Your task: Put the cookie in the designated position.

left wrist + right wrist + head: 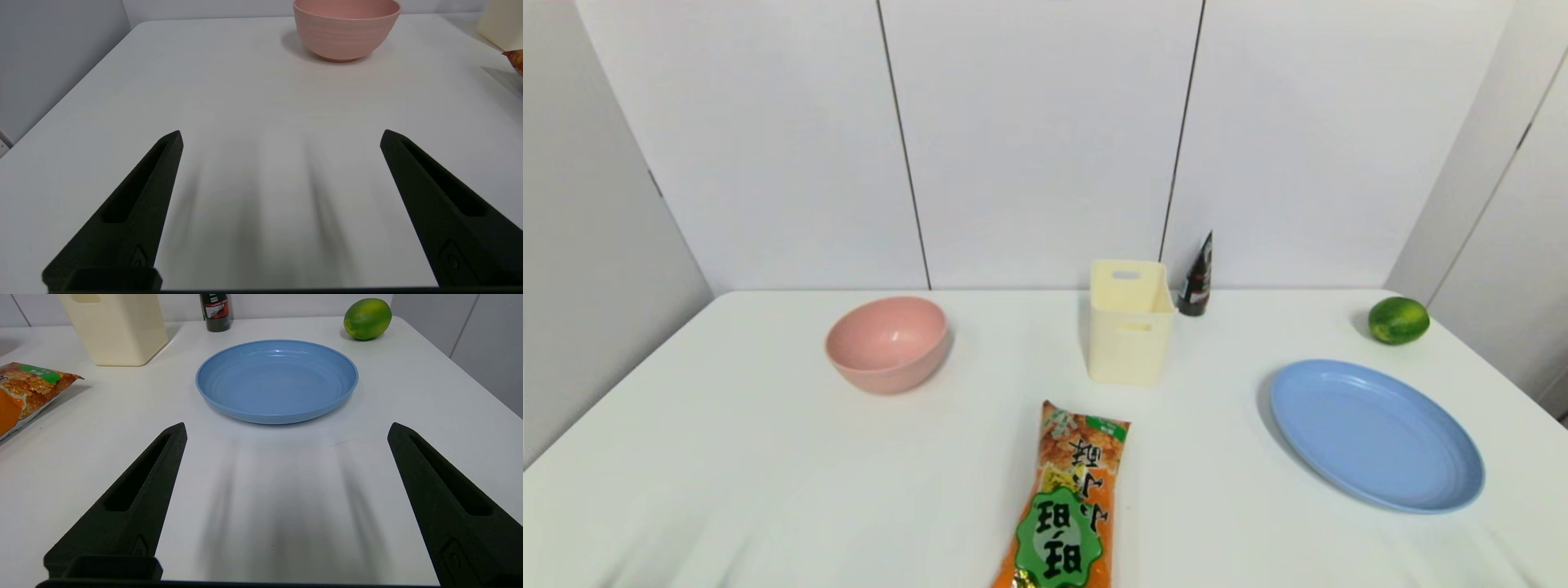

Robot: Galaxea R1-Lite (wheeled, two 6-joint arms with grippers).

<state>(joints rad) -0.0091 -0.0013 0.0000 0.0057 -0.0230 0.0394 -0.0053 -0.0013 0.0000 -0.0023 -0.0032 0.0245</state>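
The cookie [1068, 502], a long orange packet with a green scalloped badge, lies flat near the table's front edge at the middle; its end also shows in the right wrist view [24, 392] and a corner in the left wrist view [515, 59]. Neither arm appears in the head view. My left gripper [282, 136] is open over bare table, well short of the pink bowl [346, 26]. My right gripper [286, 428] is open over bare table just short of the blue plate [277, 379]. Nothing is between either pair of fingers.
The pink bowl [888, 343] stands at back left. A cream handled bin [1129, 321] stands at back centre with a dark bottle [1197, 278] behind it. The blue plate [1376, 434] lies at the right, a green lime [1398, 319] at the far right corner.
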